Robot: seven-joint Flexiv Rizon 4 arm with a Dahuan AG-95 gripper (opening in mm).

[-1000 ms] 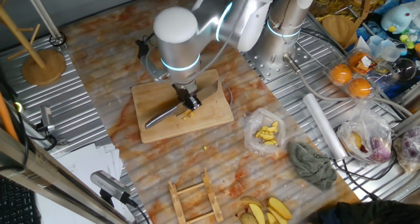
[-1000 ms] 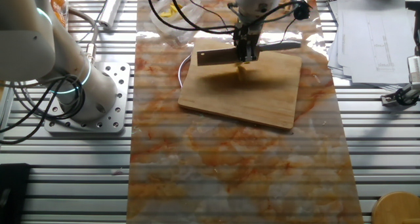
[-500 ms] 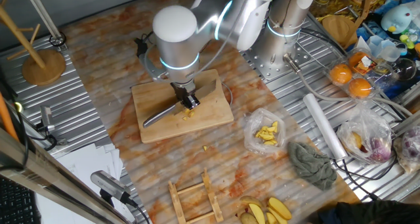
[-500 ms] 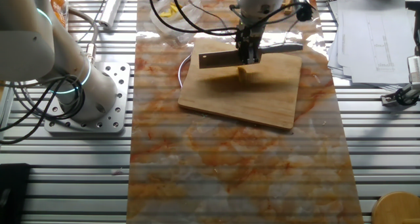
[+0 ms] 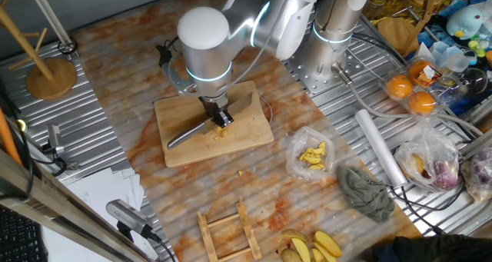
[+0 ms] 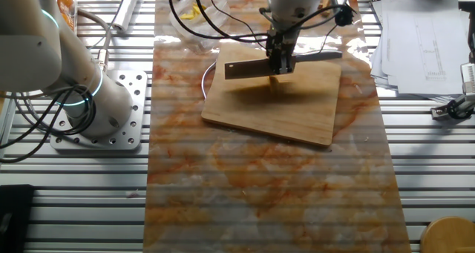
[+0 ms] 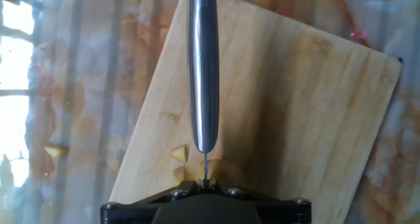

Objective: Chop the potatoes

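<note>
Gripper (image 5: 218, 116): points straight down over the board, fingers clamped on the knife where blade meets handle; in the hand view only its black base shows at the bottom edge.
Arm (image 5: 206, 43): large white-and-silver wrist joint sits directly above the gripper, hiding most of it in one fixed view; the links behind run back to a base at the far edge of the table.
Table (image 6: 260, 194): marbled orange-and-white mat between ribbed metal panels.
Cutting board (image 6: 297, 104): pale wood, lying at an angle on the mat.
Knife (image 6: 249, 66): cleaver held edge-down and level, blade out to one side of the gripper, handle to the other; seen from the hand, its handle runs straight up the middle.
Potatoes (image 7: 178, 154): small yellow chunks on the board right under the blade and beside the fingers; one stray bit (image 7: 56, 150) lies off the board on the mat.
</note>
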